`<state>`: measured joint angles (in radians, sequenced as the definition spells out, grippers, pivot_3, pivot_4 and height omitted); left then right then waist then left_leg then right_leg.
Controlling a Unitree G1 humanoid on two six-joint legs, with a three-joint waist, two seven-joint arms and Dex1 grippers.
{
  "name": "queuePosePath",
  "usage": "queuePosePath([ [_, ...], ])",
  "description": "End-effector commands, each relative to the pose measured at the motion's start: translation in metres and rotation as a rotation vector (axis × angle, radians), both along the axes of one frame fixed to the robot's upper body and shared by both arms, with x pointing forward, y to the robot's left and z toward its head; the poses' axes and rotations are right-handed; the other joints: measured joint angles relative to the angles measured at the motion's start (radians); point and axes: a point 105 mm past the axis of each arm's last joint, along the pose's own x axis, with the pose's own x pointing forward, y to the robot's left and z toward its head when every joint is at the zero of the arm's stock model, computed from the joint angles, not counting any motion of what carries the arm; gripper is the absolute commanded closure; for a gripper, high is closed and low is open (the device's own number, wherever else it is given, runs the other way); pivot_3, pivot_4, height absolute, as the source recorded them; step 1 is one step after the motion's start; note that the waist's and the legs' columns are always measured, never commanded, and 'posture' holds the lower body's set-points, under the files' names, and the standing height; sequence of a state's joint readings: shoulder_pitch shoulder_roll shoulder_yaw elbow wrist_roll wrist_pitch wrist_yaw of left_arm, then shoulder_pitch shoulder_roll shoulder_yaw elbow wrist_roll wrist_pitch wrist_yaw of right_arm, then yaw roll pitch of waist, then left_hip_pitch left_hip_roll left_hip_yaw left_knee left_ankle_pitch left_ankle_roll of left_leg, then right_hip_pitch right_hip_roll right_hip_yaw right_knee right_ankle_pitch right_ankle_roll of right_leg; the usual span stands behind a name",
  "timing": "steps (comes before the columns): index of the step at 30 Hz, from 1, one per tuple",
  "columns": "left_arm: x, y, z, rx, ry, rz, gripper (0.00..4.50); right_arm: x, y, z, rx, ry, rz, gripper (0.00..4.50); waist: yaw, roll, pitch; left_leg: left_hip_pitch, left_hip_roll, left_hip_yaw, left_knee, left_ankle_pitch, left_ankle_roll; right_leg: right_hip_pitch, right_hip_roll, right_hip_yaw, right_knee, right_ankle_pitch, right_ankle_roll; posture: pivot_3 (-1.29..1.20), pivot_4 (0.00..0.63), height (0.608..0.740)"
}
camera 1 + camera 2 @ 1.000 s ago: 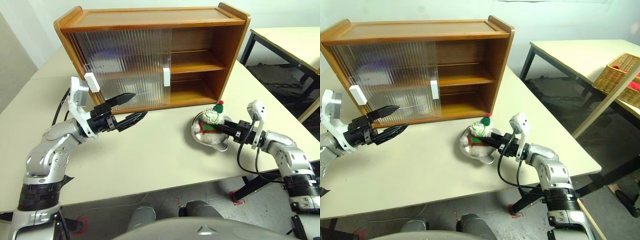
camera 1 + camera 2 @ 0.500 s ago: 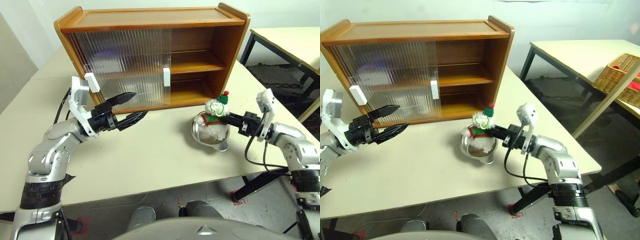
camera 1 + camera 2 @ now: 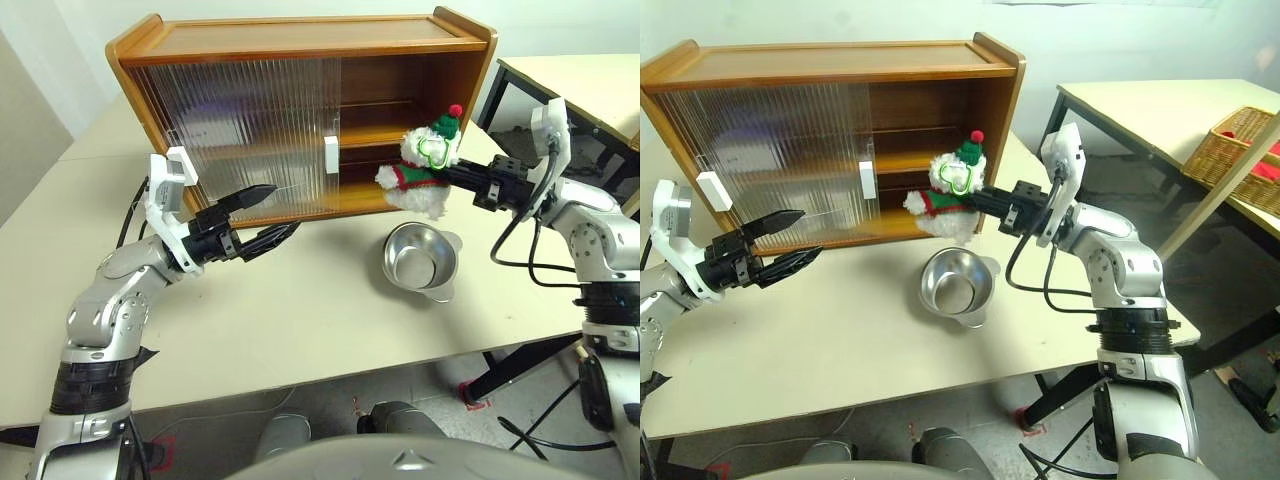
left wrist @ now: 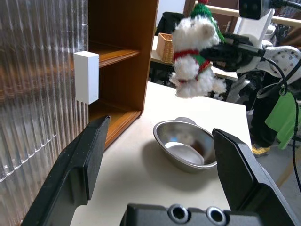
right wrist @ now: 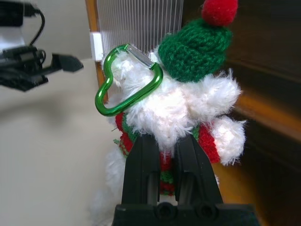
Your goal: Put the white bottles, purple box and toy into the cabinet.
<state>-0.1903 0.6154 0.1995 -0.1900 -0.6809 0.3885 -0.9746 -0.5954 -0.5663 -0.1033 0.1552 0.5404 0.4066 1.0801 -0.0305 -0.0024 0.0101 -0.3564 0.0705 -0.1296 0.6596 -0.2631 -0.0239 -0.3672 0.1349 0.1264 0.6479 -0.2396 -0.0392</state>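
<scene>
We carry the toy (image 3: 422,160) clamped in our right fingers (image 5: 162,155), level with the cabinet (image 3: 400,110) opening for shelving, above the bowl (image 3: 420,258). Left fingers (image 4: 89,160) wait apart.

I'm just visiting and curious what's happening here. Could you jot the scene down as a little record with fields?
Right hand: shut on the toy, held in the air before the cabinet's open side
Left hand: open, empty, near the sliding doors
Cabinet: right half open, shelves bare there
Steel bowl: empty, on the table
</scene>
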Motion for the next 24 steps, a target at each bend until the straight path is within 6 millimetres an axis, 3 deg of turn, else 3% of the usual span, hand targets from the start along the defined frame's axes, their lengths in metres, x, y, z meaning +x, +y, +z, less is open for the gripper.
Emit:
queuePosePath([
  [1,-0.002,0.001,-0.004,0.008,0.002,0.006,0.0,0.012,-0.001,0.003,-0.01,-0.025,-0.028,4.4,0.002,0.0,0.0,0.0,0.0,0.0,0.0,0.0,0.0,0.0,0.0,0.0,0.0,0.0,0.0,-0.02,0.0,0.74],
  [15,-0.003,0.001,-0.003,0.011,-0.001,0.018,0.0,0.054,0.013,0.007,-0.039,-0.087,-0.065,4.4,0.006,0.001,0.0,-0.001,0.002,-0.001,-0.002,0.0,0.0,-0.002,-0.003,-0.001,0.0,0.0,0.0,0.0,0.0,0.74],
  [24,-0.006,0.0,-0.003,0.005,0.001,0.034,0.0,0.075,0.019,0.023,-0.052,-0.135,-0.109,4.4,0.013,0.001,0.0,-0.001,0.003,-0.001,-0.003,0.0,0.0,-0.003,-0.004,-0.001,0.001,0.0,-0.001,0.02,0.0,0.74],
])
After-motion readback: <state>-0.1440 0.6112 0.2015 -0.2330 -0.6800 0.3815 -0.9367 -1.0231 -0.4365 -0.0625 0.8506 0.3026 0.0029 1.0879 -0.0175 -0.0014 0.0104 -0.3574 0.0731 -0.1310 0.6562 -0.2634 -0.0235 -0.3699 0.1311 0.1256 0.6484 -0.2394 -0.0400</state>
